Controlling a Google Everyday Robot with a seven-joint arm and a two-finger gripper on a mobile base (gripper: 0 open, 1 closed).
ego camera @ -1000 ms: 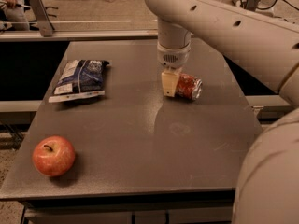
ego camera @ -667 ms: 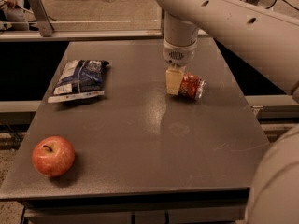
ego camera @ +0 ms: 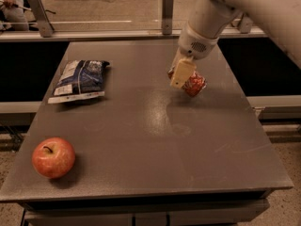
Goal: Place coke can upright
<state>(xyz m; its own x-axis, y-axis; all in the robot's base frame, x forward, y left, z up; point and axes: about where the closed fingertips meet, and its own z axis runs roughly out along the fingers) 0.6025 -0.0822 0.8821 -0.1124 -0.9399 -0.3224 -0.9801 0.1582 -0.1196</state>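
The coke can is red with white lettering and sits on its side, tilted, at the back right of the grey table. My gripper comes down from the upper right and is shut on the can. One cream finger lies across the can's left end; the other finger is hidden behind the can. The can seems to be held just above the tabletop.
A blue and white snack bag lies flat at the back left. A red-yellow apple sits near the front left corner. A rail with metal posts runs behind the table. The table's right edge is close to the can.
The arm has swung and tilted to the right over the can. The can has tipped a little and appears slightly raised in the gripper. The apple and bag have not moved.
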